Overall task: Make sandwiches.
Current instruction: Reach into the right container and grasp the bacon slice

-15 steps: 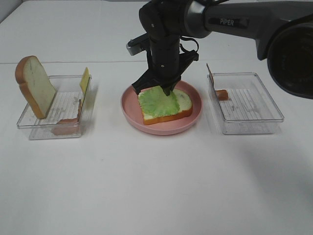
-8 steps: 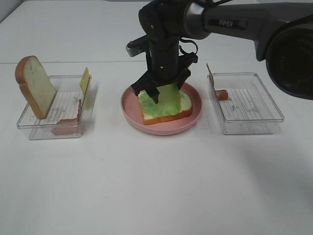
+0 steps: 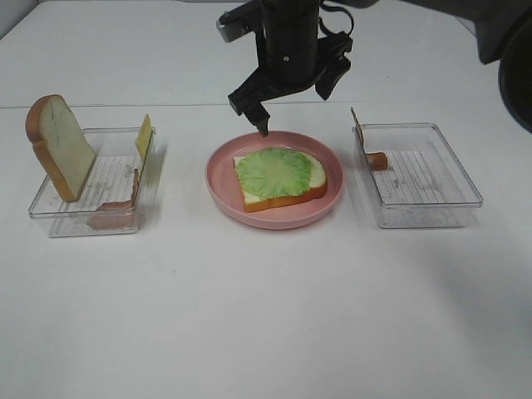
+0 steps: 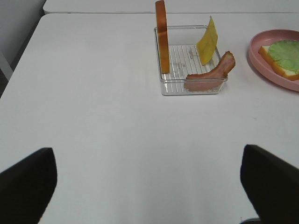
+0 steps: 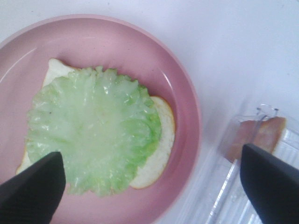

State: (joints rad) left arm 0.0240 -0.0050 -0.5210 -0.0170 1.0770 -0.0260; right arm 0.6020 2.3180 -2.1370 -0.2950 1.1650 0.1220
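Hand state | right hand (image 3: pixel 295 100) spread wide, empty | hovering above lettuce leaf (image 3: pixel 272 172)

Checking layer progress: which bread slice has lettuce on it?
The slice lying flat on the pink plate, under the lettuce leaf; the other slice stands on edge in the left tray.

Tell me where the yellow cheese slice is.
In the exterior high view the cheese slice leans on the right wall of the left clear tray, a bacon strip beside it, left of the pink plate.
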